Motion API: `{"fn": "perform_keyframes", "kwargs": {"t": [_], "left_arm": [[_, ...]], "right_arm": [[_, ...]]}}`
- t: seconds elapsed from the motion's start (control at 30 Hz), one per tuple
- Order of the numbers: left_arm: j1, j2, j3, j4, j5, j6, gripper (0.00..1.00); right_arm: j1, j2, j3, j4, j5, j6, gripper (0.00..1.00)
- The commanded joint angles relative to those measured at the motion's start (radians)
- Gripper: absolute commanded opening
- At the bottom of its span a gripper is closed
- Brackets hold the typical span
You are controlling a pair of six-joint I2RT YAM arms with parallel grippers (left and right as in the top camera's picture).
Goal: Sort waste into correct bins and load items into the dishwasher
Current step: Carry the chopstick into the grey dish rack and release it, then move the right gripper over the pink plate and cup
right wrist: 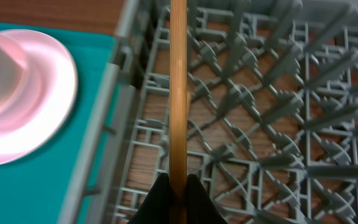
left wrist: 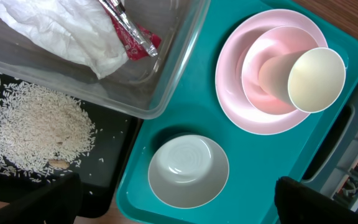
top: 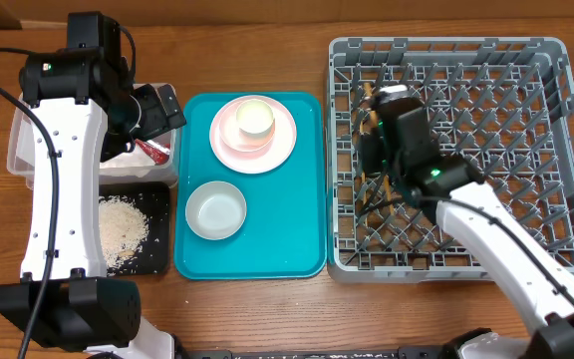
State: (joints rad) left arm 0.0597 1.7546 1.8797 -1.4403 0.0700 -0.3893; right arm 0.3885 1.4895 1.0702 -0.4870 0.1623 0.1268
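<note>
Loading step: my right gripper (right wrist: pixel 178 190) pinches a wooden chopstick (right wrist: pixel 178 93) over the grey dish rack (right wrist: pixel 272 93); next I lower and release.

Left end effector (left wrist: pixel 179 202) gapes wide; right end effector (right wrist: pixel 178 198) is pinched closed.

2 bowls (left wrist: pixel 258 99) (left wrist: pixel 188 171); 1 ea. plate (left wrist: pixel 232 93), cup (left wrist: pixel 316 79), tub (left wrist: pixel 179 62), rack (top: pixel 556 60), teal tray (top: pixel 297 219), blk tray (top: pixel 152 254)

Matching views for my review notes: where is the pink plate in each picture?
Overhead: pink plate, upper centre, on the teal tray.
Left wrist: plate upper right, on the tray.
Right wrist: plate at the left edge, blurred, tray under it.
Shared landmark: the teal tray.
</note>
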Motion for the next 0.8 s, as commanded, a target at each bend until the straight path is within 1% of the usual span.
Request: {"fn": "perform_keyframes", "kwargs": {"t": [0.0,0.23,0.3,0.37,0.43,0.5,0.53,0.63,0.77], "left_arm": [[0.000,-0.006,-0.005,0.001,-0.003,0.008,1.00],[0.000,-0.006,-0.005,0.001,-0.003,0.008,1.00],[0.000,-0.006,-0.005,0.001,-0.003,0.008,1.00],[0.000,-0.006,-0.005,0.001,-0.003,0.008,1.00],[0.000,-0.006,-0.005,0.001,-0.003,0.008,1.00],[0.000,-0.006,-0.005,0.001,-0.003,0.008,1.00],[0.000,-0.006,-0.005,0.001,-0.003,0.008,1.00],[0.000,-0.006,-0.005,0.001,-0.003,0.008,1.00],[0.000,-0.006,-0.005,0.001,-0.003,0.008,1.00]], "right_arm": [[-0.030,0.038,0.016,-0.004,-0.106,-0.004,0.04],[-0.036,0.103,0.016,-0.002,-0.112,-0.004,0.05],[-0.036,0.116,0.016,0.001,-0.112,0.000,0.13],[-0.036,0.119,0.016,0.002,-0.112,0.000,0.17],[-0.036,0.119,0.016,0.004,-0.112,-0.001,0.24],[-0.036,0.119,0.016,0.006,-0.112,0.000,0.33],[-0.036,0.119,0.016,0.005,-0.112,0.000,0.40],[-0.035,0.119,0.016,-0.017,-0.113,0.000,0.55],[-0.035,0.117,0.016,-0.048,-0.166,0.021,0.56]]}}
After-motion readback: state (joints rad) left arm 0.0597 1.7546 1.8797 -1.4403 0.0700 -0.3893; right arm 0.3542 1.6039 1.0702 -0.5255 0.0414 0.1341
